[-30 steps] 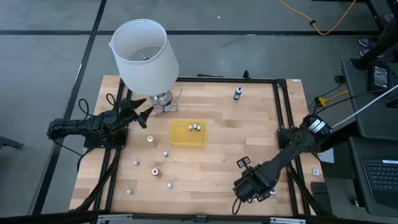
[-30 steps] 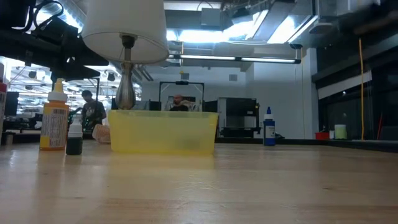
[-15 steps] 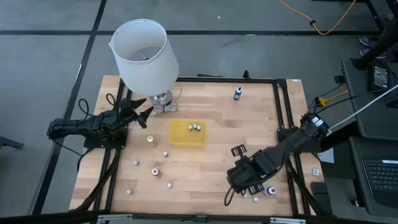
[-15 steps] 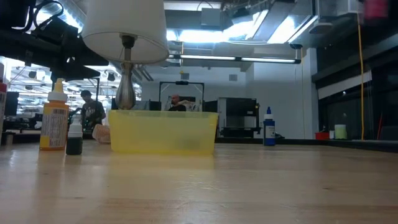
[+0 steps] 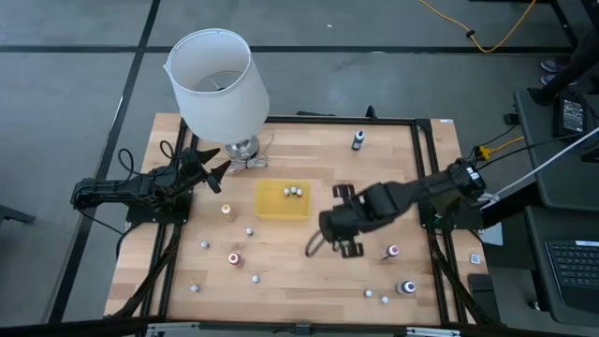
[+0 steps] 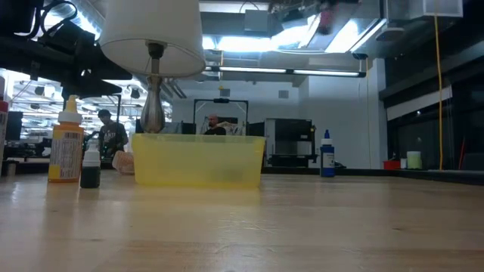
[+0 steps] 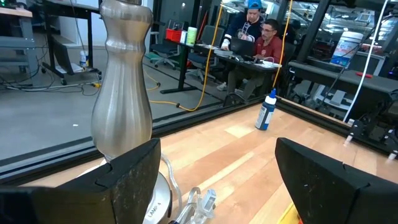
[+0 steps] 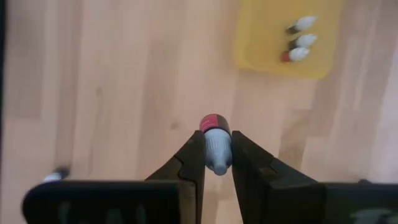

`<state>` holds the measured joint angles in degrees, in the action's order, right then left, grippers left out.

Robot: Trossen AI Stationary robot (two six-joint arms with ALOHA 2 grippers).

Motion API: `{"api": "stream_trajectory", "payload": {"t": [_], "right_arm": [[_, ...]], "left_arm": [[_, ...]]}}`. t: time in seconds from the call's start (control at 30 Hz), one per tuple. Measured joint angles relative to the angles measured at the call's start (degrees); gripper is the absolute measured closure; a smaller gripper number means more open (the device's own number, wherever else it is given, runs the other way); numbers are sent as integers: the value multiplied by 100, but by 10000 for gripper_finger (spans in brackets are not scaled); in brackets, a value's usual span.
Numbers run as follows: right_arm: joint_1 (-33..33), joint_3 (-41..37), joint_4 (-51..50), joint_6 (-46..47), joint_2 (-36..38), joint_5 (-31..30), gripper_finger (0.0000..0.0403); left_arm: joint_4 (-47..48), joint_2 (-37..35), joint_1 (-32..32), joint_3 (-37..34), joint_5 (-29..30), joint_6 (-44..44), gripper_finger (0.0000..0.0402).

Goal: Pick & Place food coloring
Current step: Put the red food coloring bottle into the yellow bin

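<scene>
Your left gripper point(image 5: 217, 174) waits near the lamp base point(image 7: 122, 106), its fingers point(image 7: 134, 171) spread apart with nothing between them. Loose bottles point(image 5: 226, 211) stand scattered over the left half of the table point(image 5: 374, 178), round tops up, too small from above to tell their colours for certain.

The yellow tray point(image 5: 282, 201) sits mid-table and holds three small bottles point(image 8: 300, 40) standing upright, close together.

Your right gripper point(image 5: 342, 223) hangs just right of the tray, clamped on a red bottle point(image 8: 216, 144) with a whitish cap. In the wrist view its long axis runs in line with the fingers point(image 8: 194, 163), body end pointing out beyond the tips. From above, the held bottle is hidden by the gripper.

More bottles point(image 5: 392, 251) stand near the table's right front corner.
</scene>
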<state>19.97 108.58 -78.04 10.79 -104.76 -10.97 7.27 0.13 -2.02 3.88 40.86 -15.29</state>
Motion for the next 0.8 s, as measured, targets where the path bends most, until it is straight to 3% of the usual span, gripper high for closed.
{"api": "stream_trajectory", "payload": {"t": [0.3,0.8], "right_arm": [[-804,57,910,-242,-374,51,340],[-1654,658,1440,-241,-1533,394,338]], "left_arm": [[0,1,0,0,-2,0,90],[0,1,0,0,-4,0,89]]}}
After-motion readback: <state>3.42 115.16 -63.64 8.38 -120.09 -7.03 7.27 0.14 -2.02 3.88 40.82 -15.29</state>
